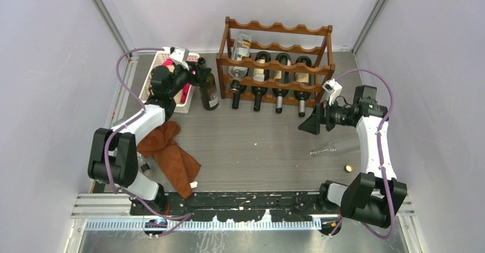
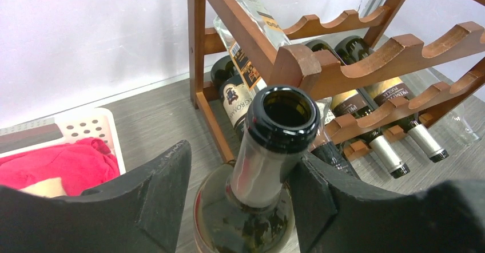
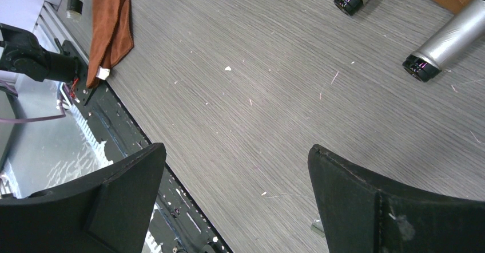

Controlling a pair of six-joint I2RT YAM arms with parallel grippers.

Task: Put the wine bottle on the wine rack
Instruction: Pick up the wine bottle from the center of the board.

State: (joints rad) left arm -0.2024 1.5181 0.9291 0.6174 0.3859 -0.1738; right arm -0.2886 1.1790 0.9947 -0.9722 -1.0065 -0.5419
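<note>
My left tool [image 2: 243, 153] stands half spread around the neck of the wine bottle [image 2: 263, 170]. One finger [image 2: 320, 196] is against the glass or very nearly so, and the other [image 2: 166, 178] is clearly apart from it, with tabletop [image 2: 154, 121] showing in the gap. So I am not pinching anything yet.

The bottle stands upright and uncorked on the tabletop, just beside the left end post of the wine rack [image 2: 297, 64] and next to the white basket [image 2: 86, 128] with the red cloth [image 2: 63, 161] in it.

My right tool [image 3: 235, 149] is spread wide and empty, hovering over bare tabletop in front of the rack's right end.

I judge this to be the grasp step, with the lift and placement still ahead. Next I need to press both fingers squarely on the neck below the lip until the hold is firm. Then I lift the bottle clear of the post and tip it towards horizontal for a free cradle. The top rail looks unoccupied, while dark bottles [image 1: 281, 75] fill lower scallops and a clear one [image 1: 240, 52] leans at the left. A neck grip may let the heavy body swing.
</note>
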